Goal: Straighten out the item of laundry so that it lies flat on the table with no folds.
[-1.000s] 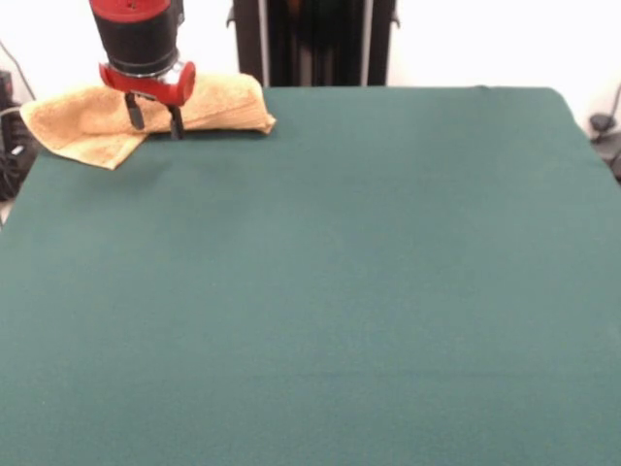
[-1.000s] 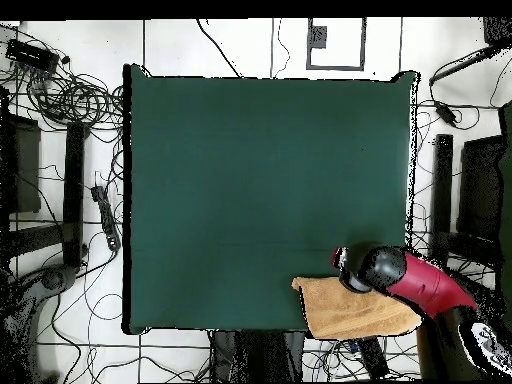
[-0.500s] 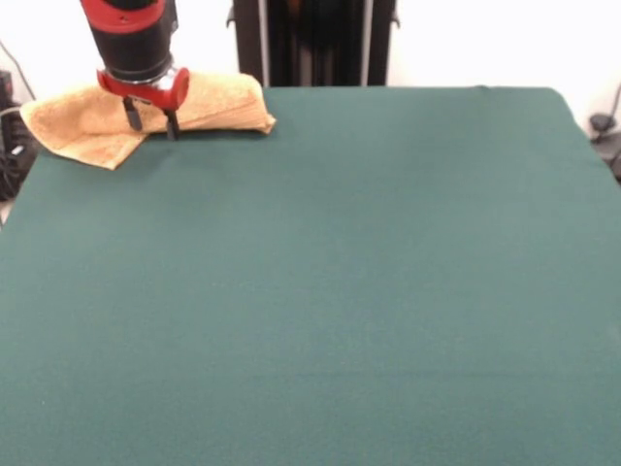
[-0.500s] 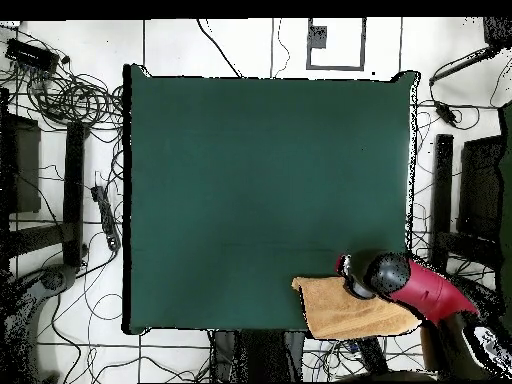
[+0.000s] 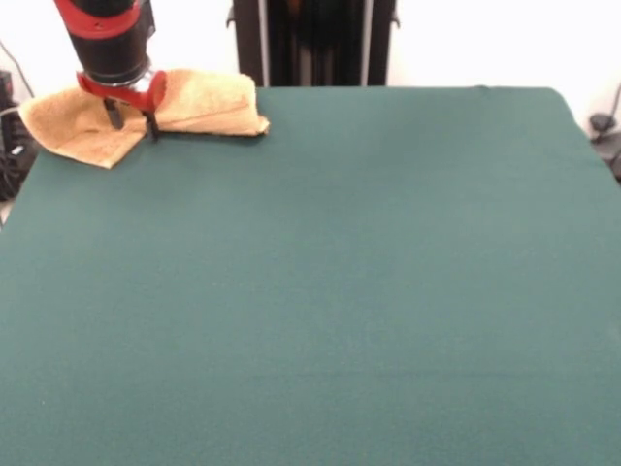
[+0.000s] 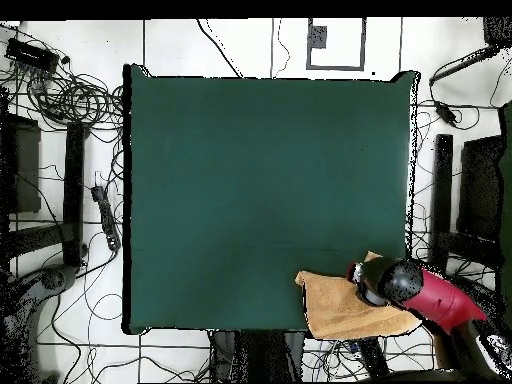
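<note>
While the front view is showing the two dark fingertips of the gripper (image 5: 128, 118) from the side, the overhead view is hiding them under the round black wrist; there the gripper (image 6: 368, 290) is only a dark shape above the cloth. The overhead view, in its turn, is showing that the towel (image 6: 350, 310) is hanging partly over the corner of the table (image 6: 260, 180), which the front view is not making so clear.

The red and black arm is coming down nearly upright in the front view; in the overhead view it is reaching in slantwise from the lower right corner. The jaws are standing wide apart, with their tips down in the cloth; they are not pinching it.

The towel (image 5: 136, 116) is lying bunched and folded directly under the jaws and spreading out to both sides of them; one pointed flap is lying in front of the jaws. The table (image 5: 320, 291) is stretching wide and bare away from the jaws, while its corner edges are lying close beside them.
</note>
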`<state>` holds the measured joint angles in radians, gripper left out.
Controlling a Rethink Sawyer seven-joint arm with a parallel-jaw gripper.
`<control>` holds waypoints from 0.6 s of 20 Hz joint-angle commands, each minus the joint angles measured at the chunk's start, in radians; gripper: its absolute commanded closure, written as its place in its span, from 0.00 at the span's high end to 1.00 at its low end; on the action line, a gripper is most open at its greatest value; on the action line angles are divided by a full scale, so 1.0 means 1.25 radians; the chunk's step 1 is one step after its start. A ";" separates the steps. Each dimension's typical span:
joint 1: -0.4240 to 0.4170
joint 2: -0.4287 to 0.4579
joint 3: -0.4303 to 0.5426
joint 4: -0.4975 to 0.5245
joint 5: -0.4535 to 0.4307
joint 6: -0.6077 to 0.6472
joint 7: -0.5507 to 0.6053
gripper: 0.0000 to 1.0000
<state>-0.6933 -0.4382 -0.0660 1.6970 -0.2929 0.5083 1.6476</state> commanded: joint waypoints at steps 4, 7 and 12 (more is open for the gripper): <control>-0.009 0.102 0.052 -0.087 -0.038 -0.056 0.036 1.00; -0.013 0.173 0.057 -0.119 -0.029 -0.112 0.067 1.00; 0.014 0.156 0.037 -0.136 -0.027 -0.075 0.084 1.00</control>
<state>-0.7045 -0.4147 -0.0670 1.6561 -0.2992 0.5452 1.6476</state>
